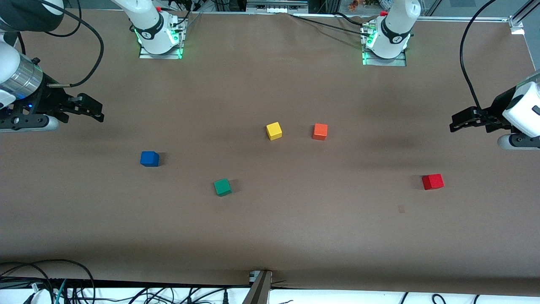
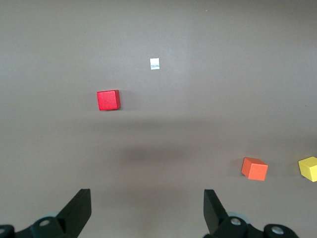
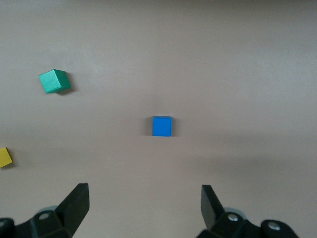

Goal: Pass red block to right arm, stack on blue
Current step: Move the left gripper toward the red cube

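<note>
While both my arms wait up in the air at the two ends of the table [image 1: 270,236], the front view shows my left gripper [image 1: 454,122] over the left arm's end edge and my right gripper [image 1: 98,110] over the right arm's end edge, each holding nothing. On the brown top, the red block [image 1: 433,182] lies toward the left arm's end, nearer the front edge than my left gripper's spot, and the blue block [image 1: 149,158] lies toward the right arm's end. A green block [image 1: 222,187] sits near the middle, nearer the front edge than the blue one, while a yellow block [image 1: 274,131] and an orange block [image 1: 320,131] sit side by side, apart, at mid-table. Through my left wrist view, my fingers [image 2: 78,210] stand wide apart and empty, with the red block [image 2: 108,100] lying clear of them on the table, a small white scrap [image 2: 155,64] near it, and the orange [image 2: 255,168] and yellow [image 2: 309,168] blocks off to one side. Through my right wrist view, my fingers [image 3: 75,203] are likewise spread wide and empty, the blue block [image 3: 162,126] resting between their lines but well clear, the green block [image 3: 54,81] off to one side.
</note>
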Controlling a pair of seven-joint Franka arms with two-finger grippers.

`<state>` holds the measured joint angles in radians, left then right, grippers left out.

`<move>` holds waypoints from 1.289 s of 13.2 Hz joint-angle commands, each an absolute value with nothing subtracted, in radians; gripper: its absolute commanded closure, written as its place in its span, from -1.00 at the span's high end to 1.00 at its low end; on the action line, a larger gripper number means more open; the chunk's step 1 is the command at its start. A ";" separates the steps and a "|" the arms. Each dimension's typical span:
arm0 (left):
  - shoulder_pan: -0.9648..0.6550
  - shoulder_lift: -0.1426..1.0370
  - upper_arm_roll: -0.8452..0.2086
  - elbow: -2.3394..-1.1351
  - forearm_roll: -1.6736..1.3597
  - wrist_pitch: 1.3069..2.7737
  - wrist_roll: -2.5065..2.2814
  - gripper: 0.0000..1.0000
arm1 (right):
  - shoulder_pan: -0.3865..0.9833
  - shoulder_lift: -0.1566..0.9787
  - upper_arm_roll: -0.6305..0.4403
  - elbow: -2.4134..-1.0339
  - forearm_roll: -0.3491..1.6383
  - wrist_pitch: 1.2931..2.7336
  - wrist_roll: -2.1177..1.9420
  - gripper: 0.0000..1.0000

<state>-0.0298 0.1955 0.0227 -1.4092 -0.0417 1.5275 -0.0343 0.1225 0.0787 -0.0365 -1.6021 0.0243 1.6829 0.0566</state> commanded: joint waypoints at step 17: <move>0.054 0.442 0.037 -1.465 0.002 1.762 0.061 1.00 | 0.133 0.083 -0.035 -1.589 -0.028 1.666 0.046 1.00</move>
